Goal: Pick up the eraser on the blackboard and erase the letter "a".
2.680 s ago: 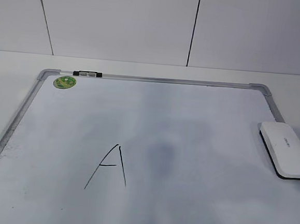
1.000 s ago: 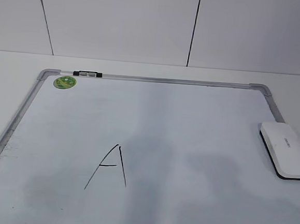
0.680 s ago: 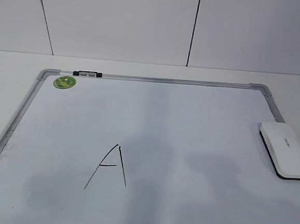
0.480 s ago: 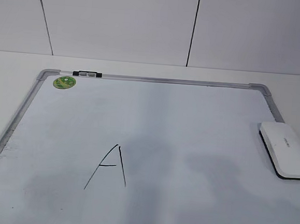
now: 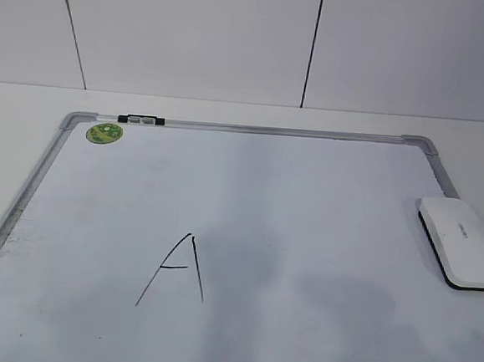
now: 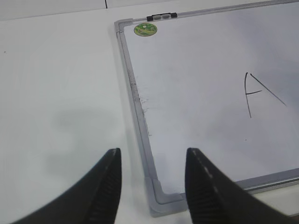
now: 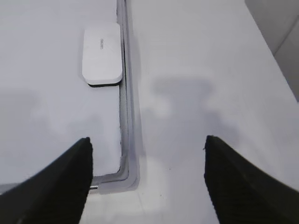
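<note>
The eraser (image 5: 459, 243), a white block with a black underside, lies flat at the right edge of the blackboard (image 5: 254, 130); it also shows in the right wrist view (image 7: 102, 55). A large capital "A" (image 5: 176, 268) is drawn on the board's left-centre. No small cursive "a" shows in any view. My left gripper (image 6: 153, 154) is open and empty above the board's near left corner (image 6: 161, 200). My right gripper (image 7: 147, 139) is wide open and empty above the board's near right corner (image 7: 124, 116), well short of the eraser. Neither gripper shows in the exterior view.
A round green sticker (image 5: 105, 132) and a black clip (image 5: 142, 120) sit at the board's far left corner. White table (image 6: 56, 93) surrounds the board. A white panelled wall (image 5: 195, 35) stands behind.
Only the soft shadows on the board have shifted toward the front. The eraser and the board have not moved.
</note>
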You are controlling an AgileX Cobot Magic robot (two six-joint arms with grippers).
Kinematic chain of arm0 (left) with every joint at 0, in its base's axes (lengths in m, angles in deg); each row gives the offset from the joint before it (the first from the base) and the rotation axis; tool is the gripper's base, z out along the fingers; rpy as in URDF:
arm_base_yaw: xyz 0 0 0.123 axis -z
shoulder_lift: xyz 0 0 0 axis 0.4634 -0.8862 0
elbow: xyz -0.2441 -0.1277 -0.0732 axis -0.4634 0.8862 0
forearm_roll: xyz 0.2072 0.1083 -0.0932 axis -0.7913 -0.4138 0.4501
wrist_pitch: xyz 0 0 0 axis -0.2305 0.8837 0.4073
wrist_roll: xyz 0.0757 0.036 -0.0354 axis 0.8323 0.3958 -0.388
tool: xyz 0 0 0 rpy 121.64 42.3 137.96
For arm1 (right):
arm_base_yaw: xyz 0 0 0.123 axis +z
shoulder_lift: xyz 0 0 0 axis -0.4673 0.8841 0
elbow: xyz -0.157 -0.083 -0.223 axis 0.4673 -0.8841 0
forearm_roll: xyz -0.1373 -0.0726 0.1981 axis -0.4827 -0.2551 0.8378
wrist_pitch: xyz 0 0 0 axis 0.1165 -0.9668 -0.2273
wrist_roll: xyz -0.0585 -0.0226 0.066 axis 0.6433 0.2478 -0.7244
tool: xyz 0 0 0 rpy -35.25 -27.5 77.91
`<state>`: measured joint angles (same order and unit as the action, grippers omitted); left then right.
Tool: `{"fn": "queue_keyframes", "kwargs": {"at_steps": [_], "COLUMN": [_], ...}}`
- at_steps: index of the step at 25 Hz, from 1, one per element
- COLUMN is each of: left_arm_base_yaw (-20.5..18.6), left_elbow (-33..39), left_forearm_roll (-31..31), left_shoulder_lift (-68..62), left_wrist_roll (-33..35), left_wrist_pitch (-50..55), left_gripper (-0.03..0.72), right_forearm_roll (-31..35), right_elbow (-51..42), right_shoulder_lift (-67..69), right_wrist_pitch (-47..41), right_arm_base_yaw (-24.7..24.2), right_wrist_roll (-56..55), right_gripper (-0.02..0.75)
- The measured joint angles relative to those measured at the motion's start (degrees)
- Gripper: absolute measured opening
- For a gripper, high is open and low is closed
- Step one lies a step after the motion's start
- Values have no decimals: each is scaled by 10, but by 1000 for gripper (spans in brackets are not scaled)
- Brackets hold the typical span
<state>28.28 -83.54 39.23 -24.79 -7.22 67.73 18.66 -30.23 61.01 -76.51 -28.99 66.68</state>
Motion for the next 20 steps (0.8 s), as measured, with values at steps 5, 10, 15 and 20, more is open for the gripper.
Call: {"fn": "queue_keyframes", "kwargs": {"at_steps": [5, 10, 15, 20], "left_arm_base_yaw": [0, -1, -1, -1], "left_elbow": [0, 0, 0, 0], "left_forearm_roll": [0, 0, 0, 0], "left_shoulder_lift": [16, 16, 16, 16], "left_wrist_roll": [0, 0, 0, 0], "left_wrist_pitch": [1, 1, 1, 1], "left_gripper": [340, 326, 304, 292], "right_forearm_roll": [0, 0, 0, 0], "right_elbow": [0, 0, 0, 0], "right_shoulder_lift": [-27, -27, -27, -27], "right_wrist_pitch": [-1, -2, -2, -2], "right_arm_base_yaw": [0, 0, 0, 0], "right_wrist_roll": [0, 0, 0, 0], "right_gripper": [592, 592, 592, 592]}}
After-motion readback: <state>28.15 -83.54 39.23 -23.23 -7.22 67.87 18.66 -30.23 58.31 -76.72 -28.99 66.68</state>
